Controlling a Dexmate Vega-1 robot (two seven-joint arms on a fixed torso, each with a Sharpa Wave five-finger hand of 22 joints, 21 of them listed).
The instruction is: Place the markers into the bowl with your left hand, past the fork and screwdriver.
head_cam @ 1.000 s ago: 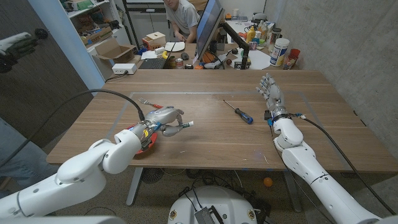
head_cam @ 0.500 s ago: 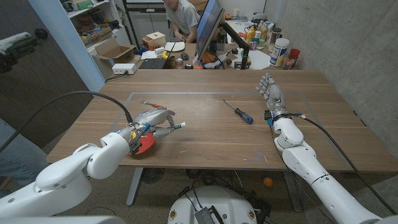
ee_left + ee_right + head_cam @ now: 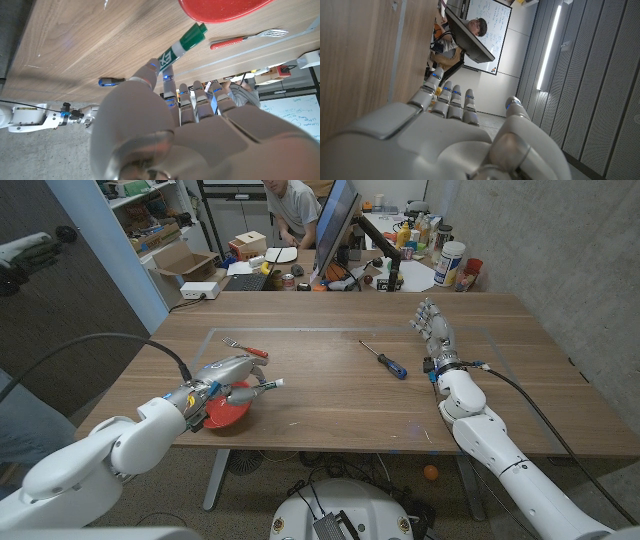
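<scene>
My left hand (image 3: 222, 377) hovers over the red bowl (image 3: 228, 413) at the table's near left and pinches a white marker with a green cap (image 3: 266, 385). The marker (image 3: 181, 43) sticks out past the fingers, its cap close to the bowl's rim (image 3: 220, 11). Beyond the bowl lies the red-handled fork (image 3: 245, 347), also seen as the fork (image 3: 249, 38) in the left wrist view. Mid-table rests the blue-handled screwdriver (image 3: 385, 360), whose handle (image 3: 110, 81) shows there too. At the right, my right hand (image 3: 434, 330) stands on its edge, fingers straight and apart, holding nothing; the hand (image 3: 451, 141) appears from behind.
A taped rectangle marks the work area on the wooden table (image 3: 330, 405). Behind the far edge sit a monitor (image 3: 334, 222), boxes, bottles and clutter, with a person (image 3: 292, 202) seated there. A black cable (image 3: 140, 340) trails from my left arm.
My left hand has carried the marker leftward and toward the near edge, staying over the bowl. The right hand has stayed put.
</scene>
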